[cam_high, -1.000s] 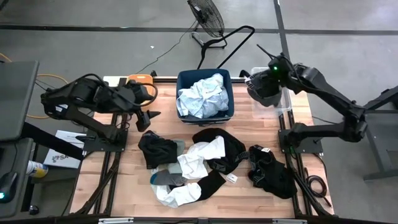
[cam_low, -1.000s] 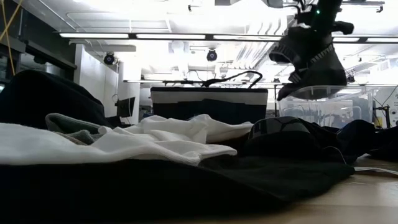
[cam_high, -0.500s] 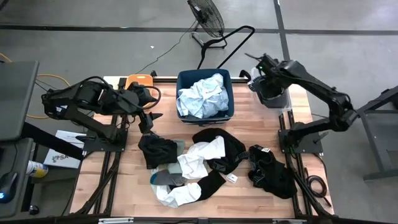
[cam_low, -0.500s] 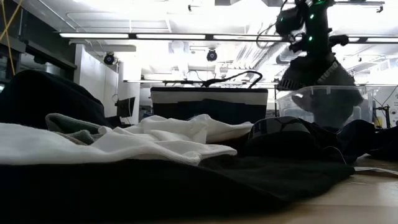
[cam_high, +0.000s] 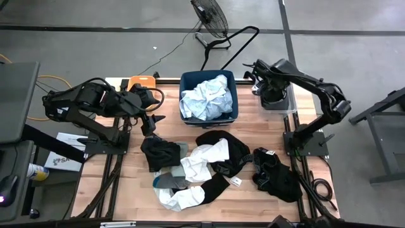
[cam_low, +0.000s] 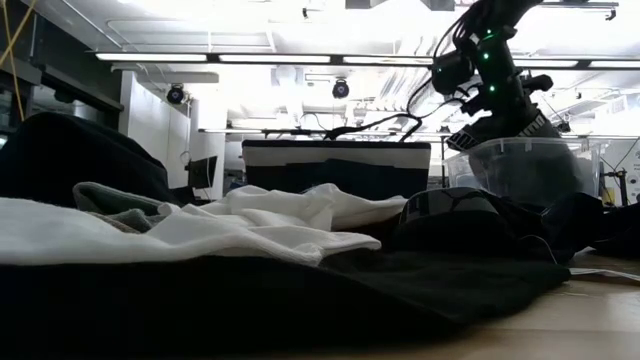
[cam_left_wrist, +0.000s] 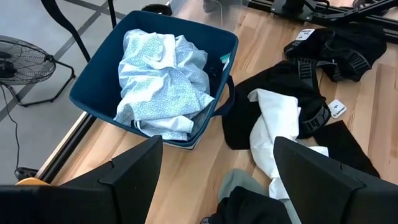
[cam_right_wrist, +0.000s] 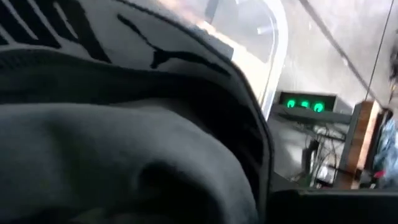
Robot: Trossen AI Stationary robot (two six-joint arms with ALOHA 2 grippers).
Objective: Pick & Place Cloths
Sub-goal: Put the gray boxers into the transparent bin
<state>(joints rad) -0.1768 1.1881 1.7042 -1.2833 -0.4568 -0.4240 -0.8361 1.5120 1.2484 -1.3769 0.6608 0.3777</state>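
I had the left pincer (cam_high: 150, 120), fingers apart, high above the limp black fabric garment (cam_high: 159, 152); soft, light, I'd pinch a raised fold. Right pincer's fingers: couldn't tell.

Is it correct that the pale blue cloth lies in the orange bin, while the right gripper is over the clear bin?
Not quite. The pale blue cloth lies in the navy bin, as the high view shows. The rest holds: the right gripper is over the clear bin at the table's far right corner.
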